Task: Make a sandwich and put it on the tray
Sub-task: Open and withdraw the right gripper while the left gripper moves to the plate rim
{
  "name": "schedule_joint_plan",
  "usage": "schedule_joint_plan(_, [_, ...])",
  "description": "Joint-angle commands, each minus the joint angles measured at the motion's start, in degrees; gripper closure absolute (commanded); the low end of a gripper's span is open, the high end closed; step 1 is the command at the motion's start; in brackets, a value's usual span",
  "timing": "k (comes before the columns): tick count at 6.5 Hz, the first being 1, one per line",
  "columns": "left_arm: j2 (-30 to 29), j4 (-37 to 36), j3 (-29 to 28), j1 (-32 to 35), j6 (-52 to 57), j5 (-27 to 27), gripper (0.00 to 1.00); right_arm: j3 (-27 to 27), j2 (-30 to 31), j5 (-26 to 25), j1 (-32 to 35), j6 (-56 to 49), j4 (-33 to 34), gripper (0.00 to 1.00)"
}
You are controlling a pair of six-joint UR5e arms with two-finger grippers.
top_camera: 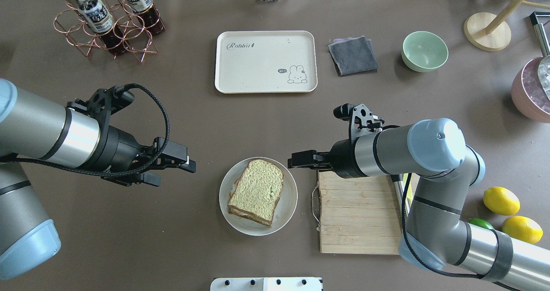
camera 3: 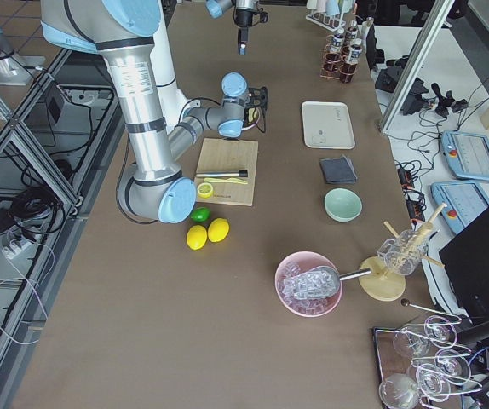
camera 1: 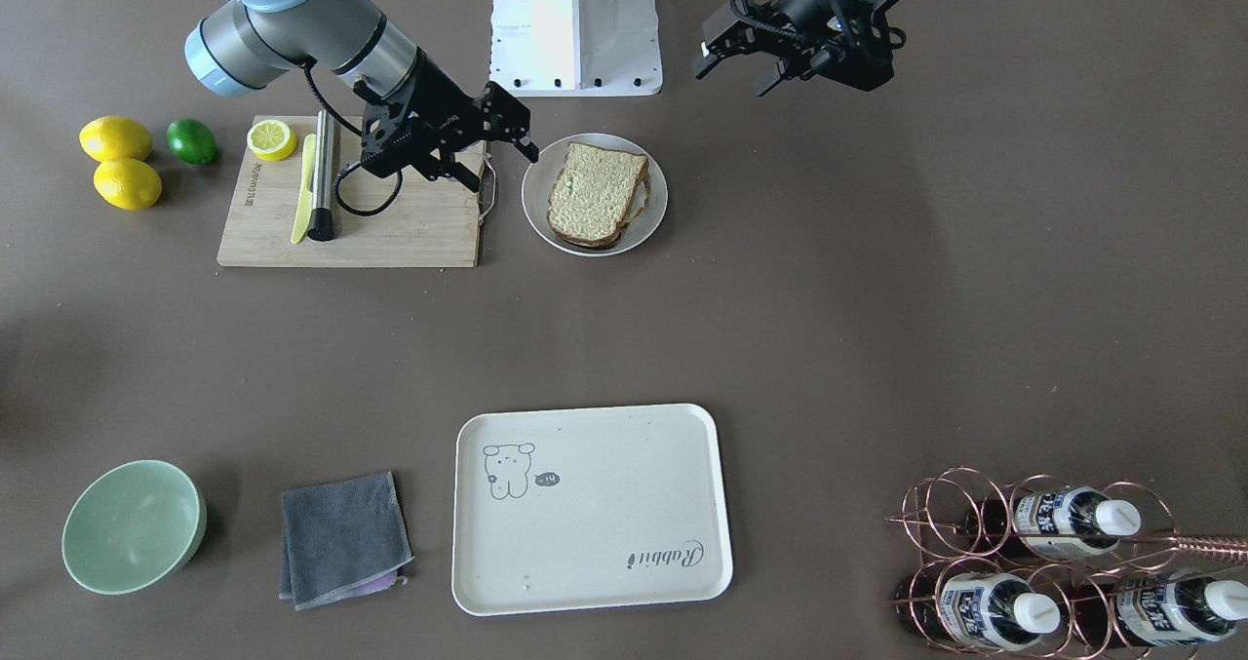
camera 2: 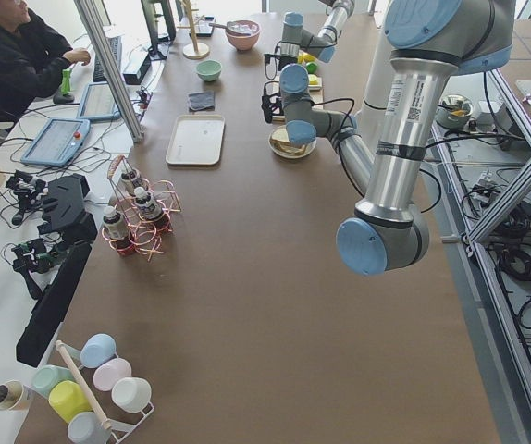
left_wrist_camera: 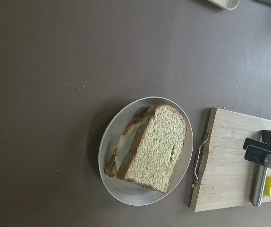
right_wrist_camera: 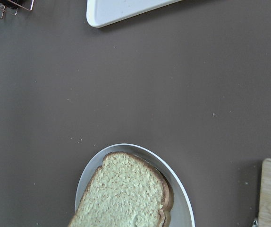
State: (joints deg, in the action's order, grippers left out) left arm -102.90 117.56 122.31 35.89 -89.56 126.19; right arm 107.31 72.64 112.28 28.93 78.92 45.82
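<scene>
Sandwich (top_camera: pixel 256 191): two squarish slices of speckled tan bread with dark brown crusts, stacked. The white edge of a fried egg (left_wrist_camera: pixel 123 142) shows between them in the left wrist view. It lies on a round white plate (top_camera: pixel 287 209).

Left claw (top_camera: pixel 174 173): fingers apart, nothing between them, clear of the table. The plate sits near it, off to the side its fingertips point toward, not touching.

Right claw (top_camera: pixel 294 162): fingers apart and empty. It is over the handle end of the rectangular bamboo cutting board (top_camera: pixel 356 213), tips aimed at the left claw. The plate is just beside it, past the tips, no contact.

Large cream-white rectangular tray (top_camera: pixel 258 67) with rounded corners and raised rim: well apart from both claws, beyond them on the side away from the robot's base. The sandwich is not on it.
</scene>
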Motion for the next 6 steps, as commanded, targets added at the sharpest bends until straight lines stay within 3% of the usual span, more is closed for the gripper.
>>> schedule_joint_plan(1, [0.2,-0.1,-1.4,0.1,0.1,-3.0,0.03,2.5,1.5,9.5,6.2,-4.5,-0.3,0.01])
schedule_joint_plan(2, [0.2,0.0,-2.3,-0.5,7.0,-3.9,0.02,3.6,1.7,12.1,8.5,-4.9,-0.3,0.01])
schedule_joint_plan(4, [-0.3,0.3,-4.3,-2.6,7.8,-6.0,0.03,3.4,1.6,20.3,14.9,-6.7,-0.3,0.01])
schedule_joint_plan(5, [-0.2,1.8,-5.7,-5.9,7.9,-12.0,0.12,3.4,2.5,22.6,16.9,-8.2,-0.3,0.01])
schedule_joint_plan(6, [-0.2,3.7,-7.2,-7.6,7.9,-13.8,0.14,2.9,2.3,27.0,18.7,-9.6,-0.1,0.01])
